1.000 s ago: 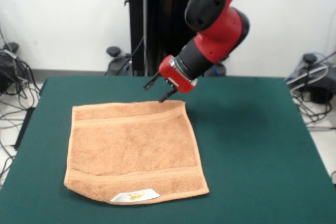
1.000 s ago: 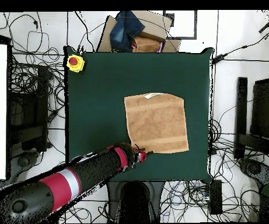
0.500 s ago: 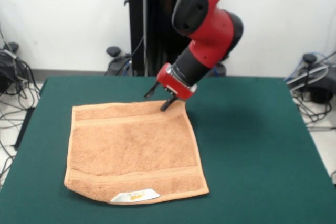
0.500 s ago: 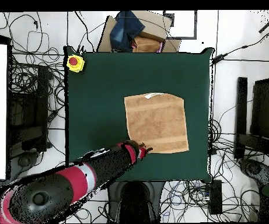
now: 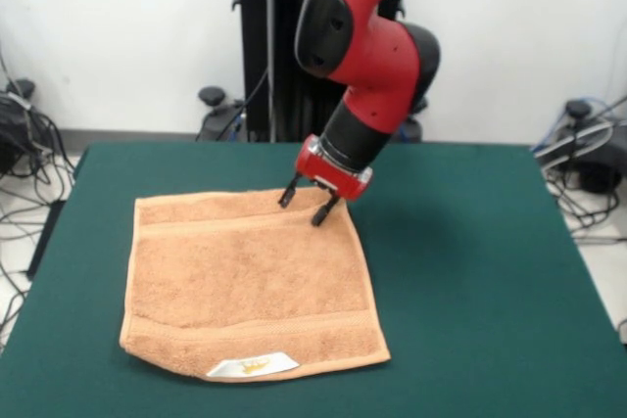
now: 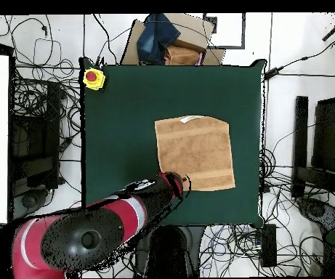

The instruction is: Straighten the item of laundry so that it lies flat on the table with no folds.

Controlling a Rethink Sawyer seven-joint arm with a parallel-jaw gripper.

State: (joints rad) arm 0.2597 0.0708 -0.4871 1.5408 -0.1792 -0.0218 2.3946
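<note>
The orange-tan towel (image 5: 250, 281) lies spread out on the dark green table (image 5: 470, 271), its white label (image 5: 252, 366) at the near edge in the front view. In the overhead view the towel (image 6: 195, 152) sits right of the table's centre (image 6: 119, 123). My gripper (image 5: 303, 207) hangs open just over the towel's far right corner, its two dark fingertips spread apart and holding nothing. From overhead the gripper (image 6: 183, 182) sits at the towel's lower left corner, mostly covered by the arm.
A yellow box with a red button (image 6: 93, 78) sits on the table's corner. Cables and equipment lie on the floor around the table. A cardboard box with dark cloth (image 6: 166, 40) stands beyond the table's far edge in the overhead view.
The gripper has come down and forward from behind the towel's far edge to just over its far right corner. It stays open. The towel has not moved.
</note>
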